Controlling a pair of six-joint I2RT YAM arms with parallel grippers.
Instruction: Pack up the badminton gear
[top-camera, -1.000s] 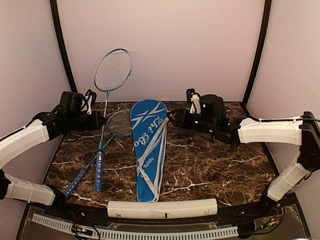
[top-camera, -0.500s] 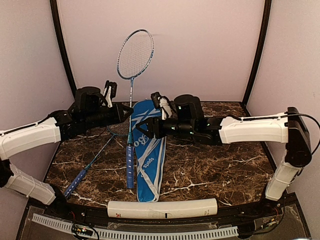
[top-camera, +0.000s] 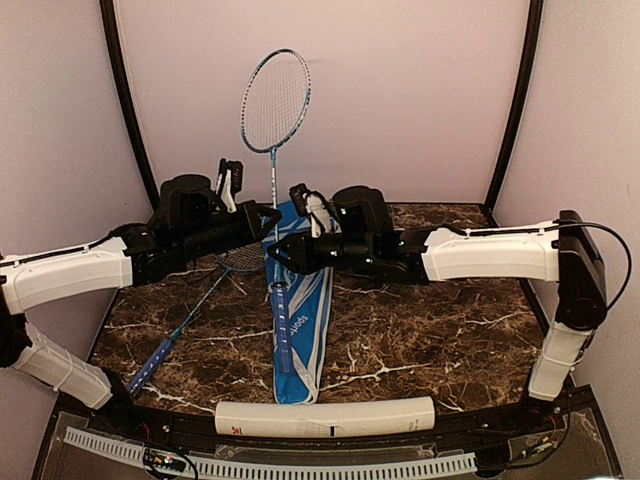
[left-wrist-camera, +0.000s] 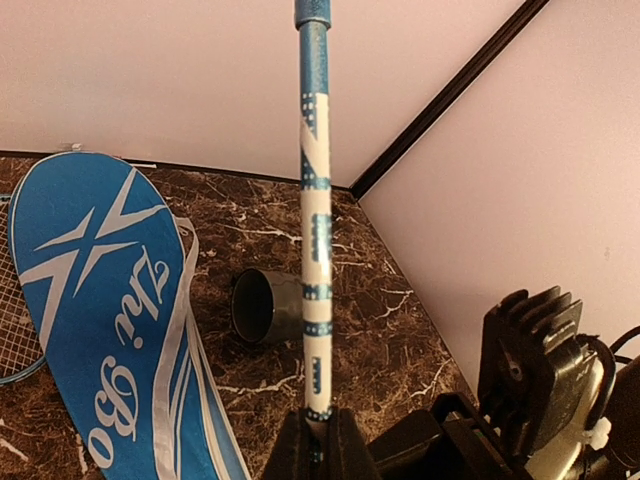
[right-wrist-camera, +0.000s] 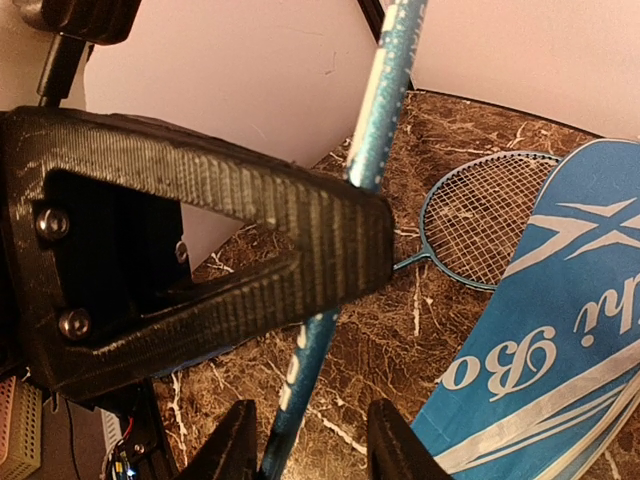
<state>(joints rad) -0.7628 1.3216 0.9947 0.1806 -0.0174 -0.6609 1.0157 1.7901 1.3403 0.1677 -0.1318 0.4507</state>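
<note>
Left gripper (top-camera: 267, 215) clamps a racket (top-camera: 275, 100) upright over the bag (top-camera: 310, 300); right gripper (top-camera: 281, 252) straddles its shaft, jaws apart. Right of bag, a dark cup-like cylinder; left, second racket (top-camera: 158, 353).

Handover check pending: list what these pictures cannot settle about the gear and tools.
Raised racket: head cut off by the top edge, left wrist view.
Right tool: contact with the shaft unclear; fingers cut by the bottom edge, right wrist view.
Bag: zip open or closed, too small in the top view.
Shuttlecocks: none found in any view.
</note>
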